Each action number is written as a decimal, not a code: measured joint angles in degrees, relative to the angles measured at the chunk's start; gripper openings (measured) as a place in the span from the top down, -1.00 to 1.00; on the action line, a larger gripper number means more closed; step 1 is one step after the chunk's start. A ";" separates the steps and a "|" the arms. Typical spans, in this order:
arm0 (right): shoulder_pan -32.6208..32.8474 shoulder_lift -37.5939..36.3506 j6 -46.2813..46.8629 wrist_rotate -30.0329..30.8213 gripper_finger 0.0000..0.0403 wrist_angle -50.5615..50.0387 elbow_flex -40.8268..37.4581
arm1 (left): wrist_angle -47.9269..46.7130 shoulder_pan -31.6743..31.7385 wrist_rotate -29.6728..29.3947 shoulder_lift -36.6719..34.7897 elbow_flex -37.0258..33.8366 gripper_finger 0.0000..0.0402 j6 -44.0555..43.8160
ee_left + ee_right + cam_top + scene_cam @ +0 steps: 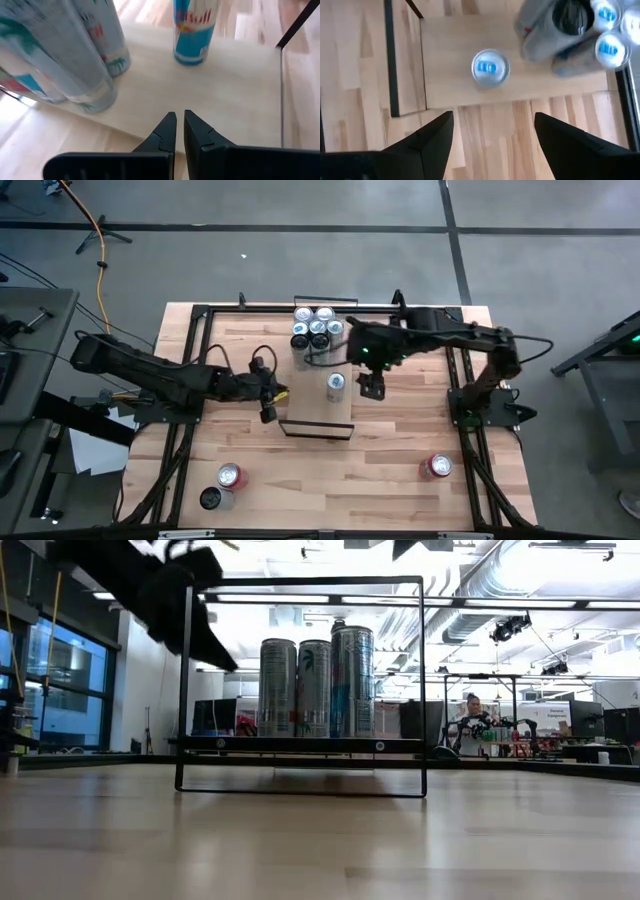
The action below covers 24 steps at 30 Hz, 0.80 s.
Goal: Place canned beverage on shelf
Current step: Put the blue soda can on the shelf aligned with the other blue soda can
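I had the left gripper (268,414), jaws together, moving just left of the shelf (318,408); the blue can (336,385) stood on the shelf, and I feared clipping it, since my right gripper (372,389) hung beside it, jaws apart, empty

I see a shelf (318,408) of pale smooth matt wood with a thin black metal frame (300,790). The cans (315,326) are shiny metal with glossy print. My table (330,480) is light wood planks, slightly glossy
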 joint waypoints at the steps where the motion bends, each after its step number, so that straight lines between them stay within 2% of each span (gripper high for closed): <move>1: 0.50 -2.06 1.11 0.35 -0.31 1.94 -3.64 | -0.28 -0.67 -1.07 -1.03 0.00 1.00 -0.02; 6: 4.00 -17.64 12.43 -0.04 -0.31 16.09 -30.71 | -2.66 -2.94 -6.20 -7.44 0.00 1.00 -0.35; 9: 6.86 -26.82 21.99 -1.40 -0.31 29.16 -45.96 | -3.43 -3.10 -7.34 -13.22 0.00 1.00 -0.12; 12: 10.10 -32.62 29.54 1.68 -0.31 45.91 -57.96 | -2.52 -2.73 -9.32 -20.12 0.02 1.00 1.29; 15: 13.21 -34.00 30.38 10.37 -0.31 62.23 -68.08 | -1.68 -2.11 -11.09 -26.58 0.02 1.00 1.58; 18: 14.07 -32.52 20.35 16.87 -0.31 75.75 -75.90 | -0.96 -1.70 -12.07 -32.09 0.02 1.00 1.62; 20: 13.75 -31.52 16.66 20.45 -0.31 80.97 -79.29 | -1.04 -1.56 -12.90 -34.80 0.04 1.00 1.64; 24: 11.92 -29.52 16.10 27.17 -0.31 89.15 -82.73 | -1.02 -1.58 -13.16 -38.44 0.04 1.00 1.98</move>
